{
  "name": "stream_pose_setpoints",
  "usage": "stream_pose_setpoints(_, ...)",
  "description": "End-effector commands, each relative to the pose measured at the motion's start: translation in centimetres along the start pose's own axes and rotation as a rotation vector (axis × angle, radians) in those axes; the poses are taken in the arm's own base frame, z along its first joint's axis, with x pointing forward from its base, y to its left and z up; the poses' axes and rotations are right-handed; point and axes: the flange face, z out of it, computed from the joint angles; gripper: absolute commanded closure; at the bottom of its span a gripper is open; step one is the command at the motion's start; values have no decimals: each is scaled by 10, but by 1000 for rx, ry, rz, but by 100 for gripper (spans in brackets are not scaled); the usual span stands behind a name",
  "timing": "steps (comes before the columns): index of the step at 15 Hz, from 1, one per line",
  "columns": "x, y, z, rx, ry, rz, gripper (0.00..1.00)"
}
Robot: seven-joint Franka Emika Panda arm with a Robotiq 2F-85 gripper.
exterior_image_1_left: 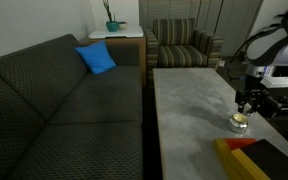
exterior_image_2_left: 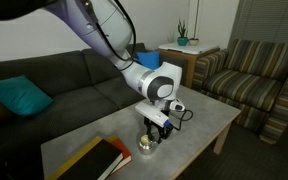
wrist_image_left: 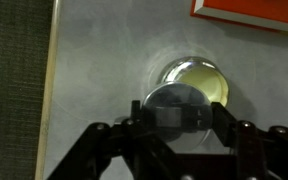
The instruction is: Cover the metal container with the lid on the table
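Letting go now risks a tilt — the black claw (wrist_image_left: 176, 116), clamped on the round grey lid (wrist_image_left: 172, 98), hangs at seven o'clock off the small shiny metal container (wrist_image_left: 208, 78).

In the wrist view the metal container (wrist_image_left: 199, 78), round, shiny, yellowish inside, stands upright and open right of centre on the grey table (wrist_image_left: 94, 70); the round silvery lid (wrist_image_left: 174, 108) overlaps its lower-left rim
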Motion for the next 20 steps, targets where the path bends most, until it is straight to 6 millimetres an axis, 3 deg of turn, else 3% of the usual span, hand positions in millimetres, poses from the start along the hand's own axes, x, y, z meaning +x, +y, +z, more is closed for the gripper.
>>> stream_pose_setpoints(1, 0, 0, -1, 0, 0, 0, 31)
stream_pose_setpoints(10, 0, 0, -1, 0, 0, 0, 31)
stream_pose_setpoints(11, 0, 0, -1, 0, 0, 0, 56)
stream_pose_setpoints(20, 2, -26, -2, -16, -37, -38, 56)
